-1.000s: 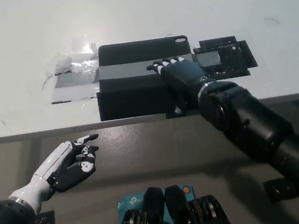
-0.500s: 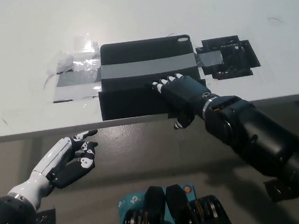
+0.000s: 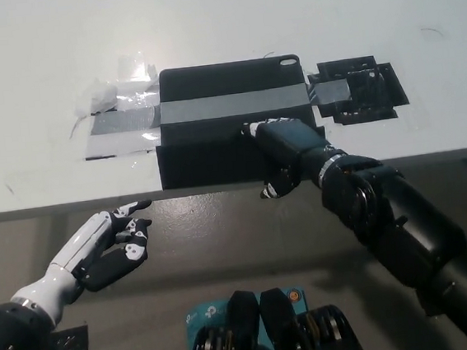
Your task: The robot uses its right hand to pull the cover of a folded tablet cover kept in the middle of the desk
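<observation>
Drawn back toward the counter's near edge since a second ago, the black right hand [image 3: 287,149] now rests on the front part of the tablet cover [image 3: 233,125], where earlier its fingers reached up onto the grey band [image 3: 231,106] that crosses the cover. Its fingers [image 3: 256,129] are bent down against the dark surface just below that band, and the thumb hangs over the front edge; whether they actually grip a flap cannot be told from this angle. The cover lies flat in the middle of the white counter [image 3: 218,19], its front edge flush with the counter's edge, looking much as it did in the earlier pictures. Clear and grey tape [image 3: 120,111] sits crumpled on the counter just to the cover's left, touching it, and a patch of black tape [image 3: 358,93] lies just beside its right end. Below the counter's edge, at the lower left, the white left hand [image 3: 108,249] hangs idle with fingers loosely apart, holding nothing. Grey floor [image 3: 224,250] fills the space beneath the counter.
</observation>
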Action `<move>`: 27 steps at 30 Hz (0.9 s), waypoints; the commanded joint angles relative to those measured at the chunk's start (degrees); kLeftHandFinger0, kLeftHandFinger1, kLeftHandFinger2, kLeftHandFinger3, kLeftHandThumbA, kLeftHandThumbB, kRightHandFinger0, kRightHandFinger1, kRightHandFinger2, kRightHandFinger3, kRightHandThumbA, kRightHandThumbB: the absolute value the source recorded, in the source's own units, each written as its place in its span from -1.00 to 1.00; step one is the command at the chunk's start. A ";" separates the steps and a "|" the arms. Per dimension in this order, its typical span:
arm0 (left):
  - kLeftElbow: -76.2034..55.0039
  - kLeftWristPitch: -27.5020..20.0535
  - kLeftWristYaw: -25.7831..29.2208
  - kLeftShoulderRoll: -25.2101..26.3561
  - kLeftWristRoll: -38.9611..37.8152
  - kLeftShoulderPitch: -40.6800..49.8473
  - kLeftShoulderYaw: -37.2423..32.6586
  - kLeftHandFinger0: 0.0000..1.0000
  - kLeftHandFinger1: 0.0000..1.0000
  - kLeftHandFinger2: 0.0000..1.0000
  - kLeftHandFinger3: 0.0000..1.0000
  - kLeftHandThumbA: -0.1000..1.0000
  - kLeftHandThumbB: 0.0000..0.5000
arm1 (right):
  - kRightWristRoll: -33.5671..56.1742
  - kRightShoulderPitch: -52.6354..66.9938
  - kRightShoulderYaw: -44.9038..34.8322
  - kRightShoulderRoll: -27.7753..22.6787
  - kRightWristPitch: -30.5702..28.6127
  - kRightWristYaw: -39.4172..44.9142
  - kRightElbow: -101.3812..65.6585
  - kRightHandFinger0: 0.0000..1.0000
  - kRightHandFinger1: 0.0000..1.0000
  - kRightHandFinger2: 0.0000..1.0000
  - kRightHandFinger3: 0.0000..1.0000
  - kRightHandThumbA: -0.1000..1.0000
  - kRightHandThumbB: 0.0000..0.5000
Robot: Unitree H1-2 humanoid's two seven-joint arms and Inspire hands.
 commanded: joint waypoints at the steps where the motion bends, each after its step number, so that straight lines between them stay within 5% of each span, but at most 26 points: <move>1: -0.99 0.74 -0.99 1.89 1.15 -1.77 0.57 0.62 0.74 1.00 1.00 1.00 -0.79 | 2.12 2.21 -0.08 1.90 1.55 2.94 -2.65 0.01 0.17 0.26 0.33 1.00 0.47; 4: -1.00 0.74 -1.05 1.85 1.00 -1.95 0.70 0.60 0.73 0.99 1.00 1.00 -0.83 | 1.18 3.19 -0.01 2.29 4.04 3.45 -4.12 0.03 0.21 0.27 0.30 1.00 0.47; 5: -1.00 0.74 -1.04 1.80 0.93 -1.93 0.75 0.60 0.73 0.98 1.00 1.00 -0.81 | 1.30 3.38 -0.15 2.32 3.96 3.20 -4.26 -0.15 0.01 0.14 0.18 1.00 0.45; 8: -1.01 0.74 -1.17 1.94 0.91 -1.96 0.86 0.61 0.74 1.00 1.00 1.00 -0.77 | 1.40 4.43 -0.66 2.44 4.76 2.86 -5.76 -0.28 -0.13 0.03 0.08 1.00 0.50; 9: -0.90 0.74 -1.26 2.01 0.62 -1.97 0.89 0.63 0.75 1.00 1.00 1.00 -0.83 | 1.46 5.44 -0.69 1.82 5.98 3.99 -8.20 -0.06 0.12 0.19 0.24 1.00 0.50; 16: -0.65 0.74 -1.50 2.24 1.15 -1.96 0.70 0.63 0.75 1.00 1.00 1.00 -0.78 | 2.65 9.13 -1.32 0.49 9.59 7.23 -15.77 -0.04 0.16 0.25 0.40 1.00 0.47; 17: -0.48 0.74 -1.60 2.29 1.22 -2.02 0.69 0.63 0.74 1.00 1.00 1.00 -0.76 | 3.01 10.76 -1.55 -0.45 9.72 7.68 -18.18 0.16 0.31 0.43 0.56 1.00 0.44; 21: -0.31 0.74 -1.82 2.26 1.33 -1.99 0.82 0.64 0.75 1.00 1.00 1.00 -0.72 | 4.05 13.87 -3.21 -0.66 9.78 6.25 -20.54 -0.09 0.09 0.27 0.39 1.00 0.52; 22: -0.33 0.74 -1.79 2.22 1.68 -1.96 0.85 0.64 0.75 1.00 1.00 1.00 -0.71 | 4.78 15.66 -4.28 -0.75 9.86 5.53 -21.91 -0.32 -0.14 0.09 0.34 1.00 0.54; 25: -0.36 0.74 -2.23 2.29 1.64 -2.42 0.95 0.65 0.75 1.00 1.00 1.00 -0.71 | 4.53 18.25 -4.96 -1.69 9.57 5.25 -24.81 -0.31 -0.07 0.13 0.31 1.00 0.51; 27: -0.80 0.74 -2.28 2.07 1.31 -2.53 1.36 0.65 0.75 1.00 1.00 1.00 -0.72 | 4.44 20.43 -5.51 -2.44 8.37 4.61 -27.17 -0.13 0.11 0.22 0.34 1.00 0.54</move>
